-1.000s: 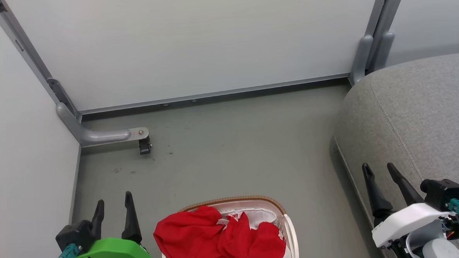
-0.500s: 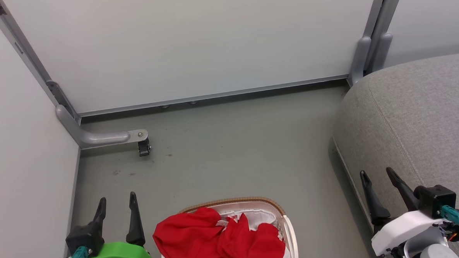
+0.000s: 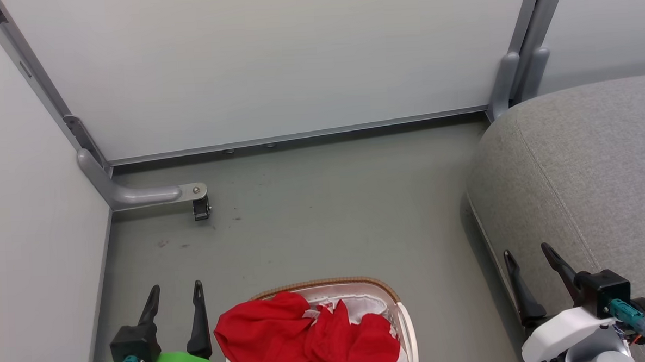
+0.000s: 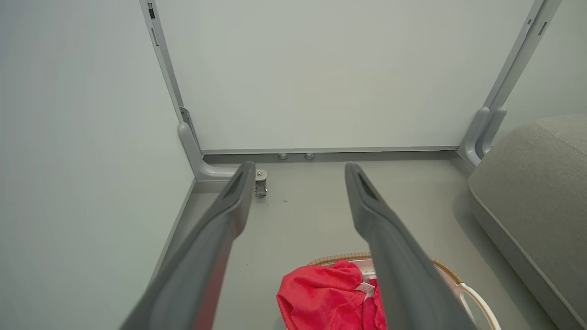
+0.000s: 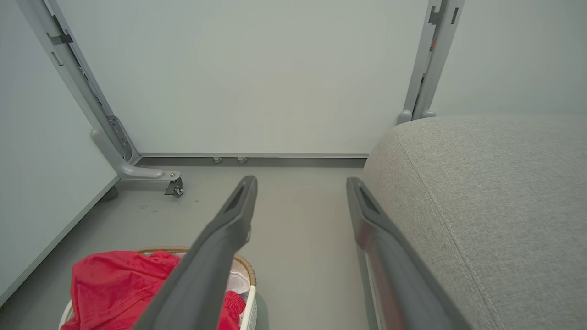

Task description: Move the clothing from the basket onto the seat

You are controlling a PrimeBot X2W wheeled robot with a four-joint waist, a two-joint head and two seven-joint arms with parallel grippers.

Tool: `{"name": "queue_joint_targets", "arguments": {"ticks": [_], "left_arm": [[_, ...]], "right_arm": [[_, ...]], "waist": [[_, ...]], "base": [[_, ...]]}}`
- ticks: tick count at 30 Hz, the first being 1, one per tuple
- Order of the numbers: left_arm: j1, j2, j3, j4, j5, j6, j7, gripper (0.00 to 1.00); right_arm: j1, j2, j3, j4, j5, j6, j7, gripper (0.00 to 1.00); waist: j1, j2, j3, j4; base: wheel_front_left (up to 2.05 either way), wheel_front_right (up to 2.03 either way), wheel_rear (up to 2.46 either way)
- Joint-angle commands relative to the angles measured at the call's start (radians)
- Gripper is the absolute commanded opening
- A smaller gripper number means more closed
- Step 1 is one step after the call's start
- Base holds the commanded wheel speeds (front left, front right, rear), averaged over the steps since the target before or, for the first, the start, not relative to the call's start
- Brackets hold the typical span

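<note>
Two grippers sit low in the head view, both spread wide and holding nothing: left gripper (image 3: 176, 286) just left of the basket (image 3: 348, 280), right gripper (image 3: 526, 250) by the seat's (image 3: 588, 164) near edge. Red clothing (image 3: 302, 334) is heaped in the basket, covering its left rim. Basket on grey floor (image 3: 329, 213), apart from the seat. Farther back are a caster (image 3: 200, 209) and a white wall panel (image 3: 274, 63).

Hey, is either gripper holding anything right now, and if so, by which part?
Nothing is held. The left gripper and right gripper are both open and empty; the bright red clothing lies in the white plastic basket.
</note>
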Motion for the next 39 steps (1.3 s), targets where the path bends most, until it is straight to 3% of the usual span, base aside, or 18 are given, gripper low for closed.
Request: {"name": "queue_joint_targets", "arguments": {"ticks": [1,6,17,24,39], "left_arm": [[0.011,0.005,-0.004,0.003,0.024,-0.007,-0.009,1.00],[0.005,0.005,-0.040,0.031,0.029,-0.013,-0.017,1.00],[-0.189,0.005,-0.145,0.164,0.047,0.000,-0.026,1.00],[-0.304,0.006,-0.184,0.282,0.046,-0.022,-0.026,1.00],[-0.500,0.006,-0.393,0.555,-0.153,-0.066,-0.026,1.00]], "right_arm": [[0.010,-0.003,0.000,-0.004,-0.023,0.000,-0.009,1.00],[-0.002,-0.009,0.012,-0.019,-0.052,0.000,-0.018,1.00],[-0.146,-0.007,0.032,-0.111,-0.057,0.000,-0.028,1.00],[-0.218,0.004,0.049,-0.137,-0.041,0.000,-0.028,1.00],[-0.306,0.019,0.049,-0.162,-0.023,0.000,-0.028,1.00]], "waist": [[0.0000,-0.0001,0.005,-0.003],[0.0000,-0.0001,0.050,-0.022],[0.0000,-0.0001,0.322,-0.095],[0.0000,-0.0001,0.458,-0.134],[0.0000,-0.0001,0.669,-0.183]], "base": [[0.00,0.00,0.00],[0.00,0.00,0.00],[0.00,0.00,0.00],[0.00,0.00,0.00],[0.00,0.00,0.00]]}}
